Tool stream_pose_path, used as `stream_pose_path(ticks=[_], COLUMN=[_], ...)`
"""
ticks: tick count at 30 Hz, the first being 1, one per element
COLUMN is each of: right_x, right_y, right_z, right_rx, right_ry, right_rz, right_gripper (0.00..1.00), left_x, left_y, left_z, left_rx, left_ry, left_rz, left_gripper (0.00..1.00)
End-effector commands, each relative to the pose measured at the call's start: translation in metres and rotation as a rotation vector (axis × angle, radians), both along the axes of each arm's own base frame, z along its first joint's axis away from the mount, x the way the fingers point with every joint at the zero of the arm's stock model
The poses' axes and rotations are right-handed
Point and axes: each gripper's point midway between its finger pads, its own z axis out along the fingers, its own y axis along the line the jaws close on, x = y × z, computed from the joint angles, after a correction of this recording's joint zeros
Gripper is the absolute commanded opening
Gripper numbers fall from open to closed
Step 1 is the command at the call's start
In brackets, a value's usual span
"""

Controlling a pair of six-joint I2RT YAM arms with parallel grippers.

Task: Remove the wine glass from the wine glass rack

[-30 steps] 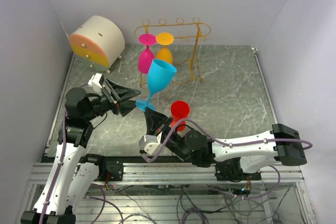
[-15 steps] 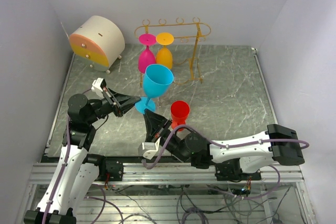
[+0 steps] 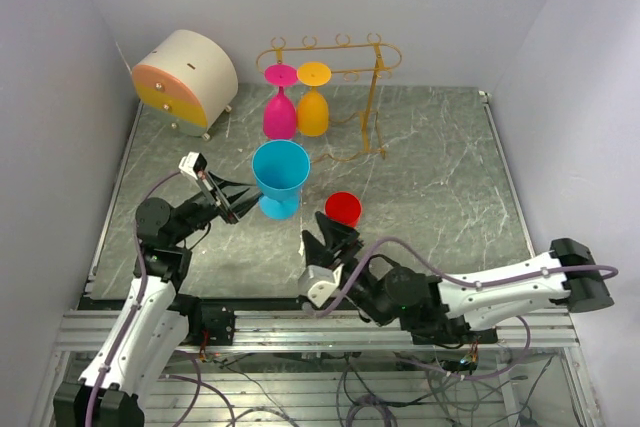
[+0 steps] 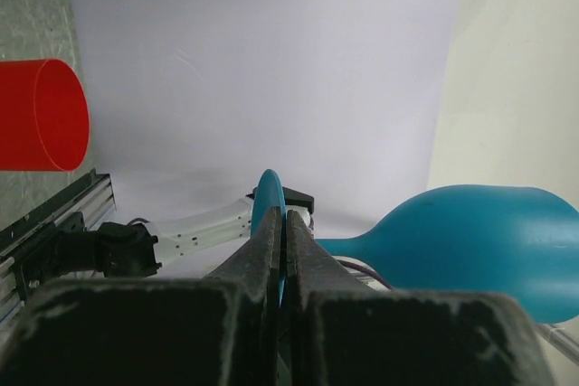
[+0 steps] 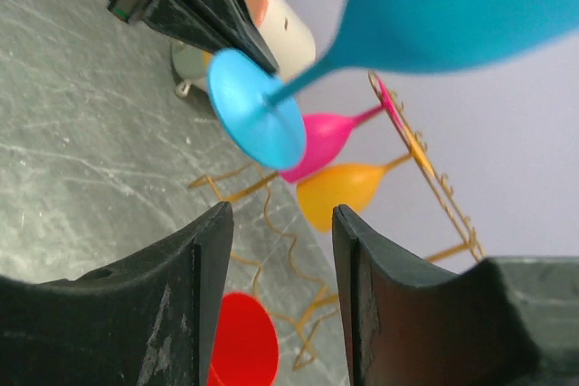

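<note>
The blue wine glass (image 3: 280, 169) stands upright off the rack, its mouth facing up. My left gripper (image 3: 248, 206) is shut on the rim of its round foot (image 4: 269, 198), and the bowl (image 4: 470, 240) shows to the right in the left wrist view. My right gripper (image 3: 330, 234) is open just right of and nearer than the glass, with nothing between its fingers; the blue foot (image 5: 254, 120) lies beyond them. The golden wine glass rack (image 3: 375, 95) stands at the back, with a pink glass (image 3: 279, 113) and an orange glass (image 3: 313, 107) hanging bowl-down from it.
A red cup (image 3: 343, 208) stands on the marble table (image 3: 440, 177) just beyond my right gripper. A cream round drawer box (image 3: 186, 75) sits at the back left. White walls close in the left, back and right sides.
My left gripper shut on the blue glass's foot. My right gripper opened, let go of the glass and drew back to the right. The glass went from tilted to upright and shifted left.
</note>
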Motion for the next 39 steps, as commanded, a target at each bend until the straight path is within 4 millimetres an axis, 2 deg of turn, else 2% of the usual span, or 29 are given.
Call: stream_pose_path(ticks=[1,3,6,9,12,15,18,21,24,26,27,28,31,39], right_x=[0.007,0.009,0.010,0.011,0.021,0.053,0.094,0.119,0.135,0.133,0.129,0.121,0.107,0.096], right_y=[-0.036,-0.049,-0.064,-0.075,-0.085,-0.096,-0.107,-0.113,-0.109,-0.097,-0.088,-0.079,-0.064,-0.049], right_z=[-0.018,-0.020,-0.011,0.014,0.031,0.042,0.049,0.064,0.077,0.087,0.091,0.099,0.107,0.080], right_rx=[0.004,0.016,0.063,0.143,0.159,0.178,0.222,0.312,0.359,0.364,0.353,0.345,0.314,0.216], right_ry=[0.193,0.276,0.397,0.511,0.595,0.690,0.811,0.898,1.014,1.090,1.127,1.151,1.190,1.275], right_rz=[-0.127,-0.171,-0.234,-0.286,-0.355,-0.449,-0.481,-0.452,-0.367,-0.247,-0.181,-0.106,0.014,0.081], right_gripper=[0.48,0.48,0.47,0.47,0.45,0.35,0.15,0.00,0.00,0.01,0.18,0.28,0.43,0.45], left_x=[0.002,0.007,0.015,0.023,0.029,0.034,0.036,0.040,0.045,0.048,0.049,0.049,0.050,0.053], left_y=[0.002,0.002,0.000,-0.003,-0.005,-0.007,-0.008,-0.008,-0.006,-0.003,-0.002,0.000,0.002,0.001], left_z=[0.012,0.005,-0.007,-0.018,-0.029,-0.039,-0.042,-0.048,-0.057,-0.062,-0.064,-0.066,-0.063,-0.058], left_rx=[-0.041,-0.022,0.020,0.067,0.099,0.114,0.130,0.186,0.288,0.376,0.428,0.461,0.505,0.505], left_ry=[-0.105,-0.108,-0.124,-0.139,-0.149,-0.145,-0.152,-0.156,-0.155,-0.138,-0.155,-0.157,-0.169,-0.185], left_rz=[0.022,0.033,0.041,0.035,0.029,0.022,0.021,0.032,0.050,0.059,0.065,0.068,0.075,0.067], left_gripper=[0.07,0.07,0.07,0.07,0.07,0.07,0.07,0.07,0.07,0.07,0.07,0.07,0.07,0.07])
